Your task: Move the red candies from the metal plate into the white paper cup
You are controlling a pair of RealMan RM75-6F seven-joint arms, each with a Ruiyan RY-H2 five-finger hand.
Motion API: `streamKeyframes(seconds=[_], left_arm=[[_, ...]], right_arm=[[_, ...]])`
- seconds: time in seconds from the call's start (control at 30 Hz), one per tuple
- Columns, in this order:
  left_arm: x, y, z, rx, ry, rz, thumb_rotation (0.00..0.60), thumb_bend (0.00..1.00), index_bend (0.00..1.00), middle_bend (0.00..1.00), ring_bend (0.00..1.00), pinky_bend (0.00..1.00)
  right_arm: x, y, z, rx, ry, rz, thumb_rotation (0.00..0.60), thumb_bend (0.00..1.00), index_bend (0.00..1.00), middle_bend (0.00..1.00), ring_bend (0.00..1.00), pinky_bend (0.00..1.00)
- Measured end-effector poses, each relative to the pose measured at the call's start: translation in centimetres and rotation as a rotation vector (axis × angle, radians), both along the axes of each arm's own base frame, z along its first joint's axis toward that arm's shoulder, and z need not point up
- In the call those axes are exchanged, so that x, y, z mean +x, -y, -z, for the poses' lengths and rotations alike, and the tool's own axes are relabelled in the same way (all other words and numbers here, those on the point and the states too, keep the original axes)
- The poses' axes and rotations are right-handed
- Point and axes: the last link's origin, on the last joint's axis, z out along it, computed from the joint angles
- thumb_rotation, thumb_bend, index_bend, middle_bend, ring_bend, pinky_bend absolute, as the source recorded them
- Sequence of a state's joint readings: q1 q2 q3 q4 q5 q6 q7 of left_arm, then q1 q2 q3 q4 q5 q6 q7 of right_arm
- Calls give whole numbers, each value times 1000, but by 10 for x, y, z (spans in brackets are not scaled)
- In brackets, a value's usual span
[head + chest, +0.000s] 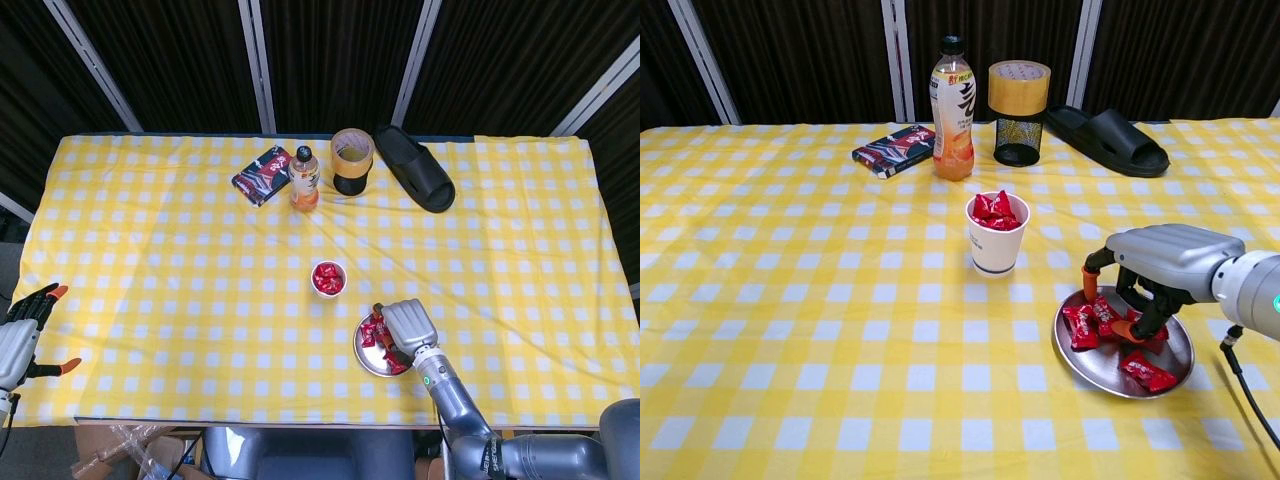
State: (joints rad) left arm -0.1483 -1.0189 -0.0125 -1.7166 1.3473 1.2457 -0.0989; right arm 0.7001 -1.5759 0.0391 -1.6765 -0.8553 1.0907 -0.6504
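Observation:
The white paper cup (997, 240) (328, 279) stands mid-table with red candies heaped in it. To its right lies the metal plate (1095, 362) (362, 355) holding several red candies (1080, 325). My right hand (1160, 262) (405, 325) hangs low over the plate, palm down. Its orange thumb tip touches the candies near the plate's middle, while a finger stays apart at the plate's left rim. Nothing is lifted in it. My left hand (25, 330) shows only in the head view, off the table's near left corner, fingers spread and holding nothing.
At the back stand an orange drink bottle (953, 100), a tape roll on a black mesh holder (1019, 105), a black slipper (1108, 138) and a dark packet (892, 150). A yellow checked cloth (790, 300) covers the table.

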Motion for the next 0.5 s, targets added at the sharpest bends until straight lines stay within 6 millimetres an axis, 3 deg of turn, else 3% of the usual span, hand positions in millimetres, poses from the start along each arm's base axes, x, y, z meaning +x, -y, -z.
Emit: streamKeyframes(seconds=[0.5], left_arm=[[0, 0, 0, 1, 2, -1, 600, 74, 27, 0, 0, 0]], right_arm=[[-4, -4, 4, 5, 6, 3, 600, 405, 426, 829, 942, 998]])
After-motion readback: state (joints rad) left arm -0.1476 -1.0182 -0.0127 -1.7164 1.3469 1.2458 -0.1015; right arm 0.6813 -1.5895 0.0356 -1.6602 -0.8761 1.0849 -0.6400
